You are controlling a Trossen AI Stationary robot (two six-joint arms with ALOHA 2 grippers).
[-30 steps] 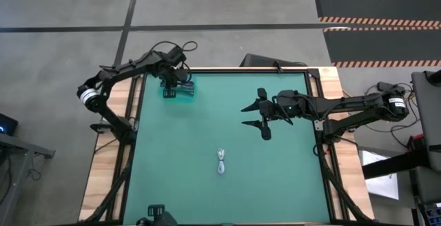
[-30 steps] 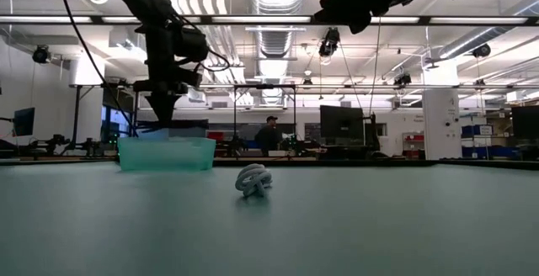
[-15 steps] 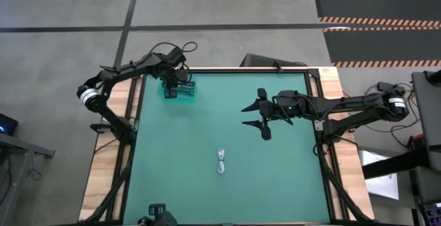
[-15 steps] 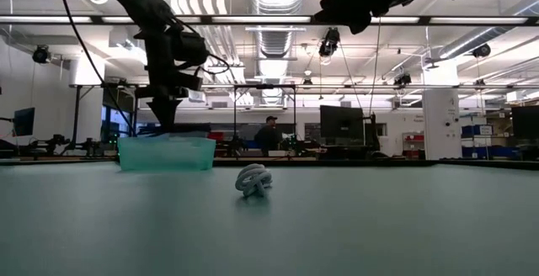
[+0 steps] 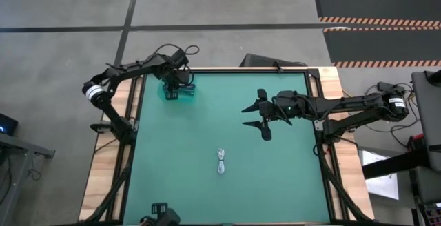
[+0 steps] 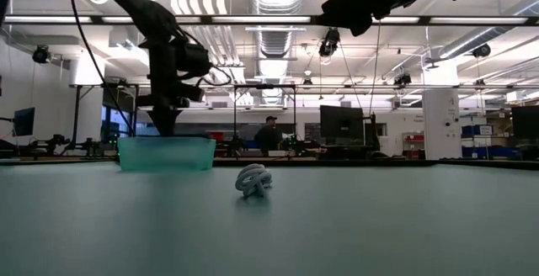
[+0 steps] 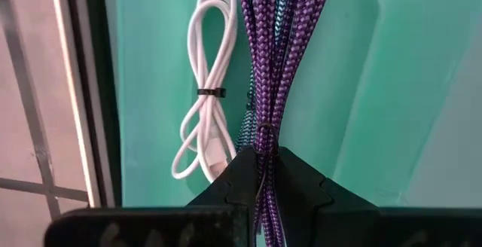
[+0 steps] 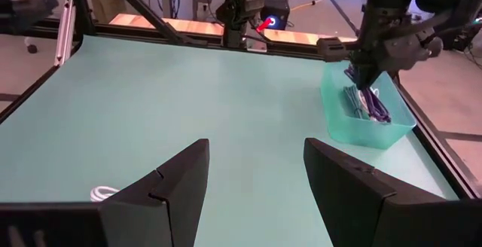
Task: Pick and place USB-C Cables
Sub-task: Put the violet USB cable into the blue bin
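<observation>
A teal bin (image 5: 180, 91) stands at the table's far left corner. My left gripper (image 7: 263, 160) reaches down into it from above, shut on a purple braided cable bundle (image 7: 282, 51). A white cable bundle (image 7: 207, 89) lies flat on the bin floor beside it, and a grey-teal one (image 7: 246, 126) shows partly under the purple strands. Another pale cable bundle (image 5: 220, 162) rests on the table's middle near part. My right gripper (image 5: 249, 115) hovers open above the table, right of centre, touching nothing. My left gripper pinches the purple bundle between its two fingers, at the spot by its thin tie (image 7: 263, 138). The fingers come from above, pointing down into the bin (image 6: 166, 153). The strands run away from the fingers along the bin floor, over the grey-teal cable.
Wooden rails and black frame bars border the green mat (image 5: 207, 129). The bin's walls (image 8: 369, 130) stand close around the left gripper. A person stands far off in the room beyond the table (image 6: 269, 133). Open mat lies between the bin and the loose bundle.
The left gripper, still shut on the purple bundle, has sunk a little lower into the bin. The right arm and the bundle on the table have stayed still.
</observation>
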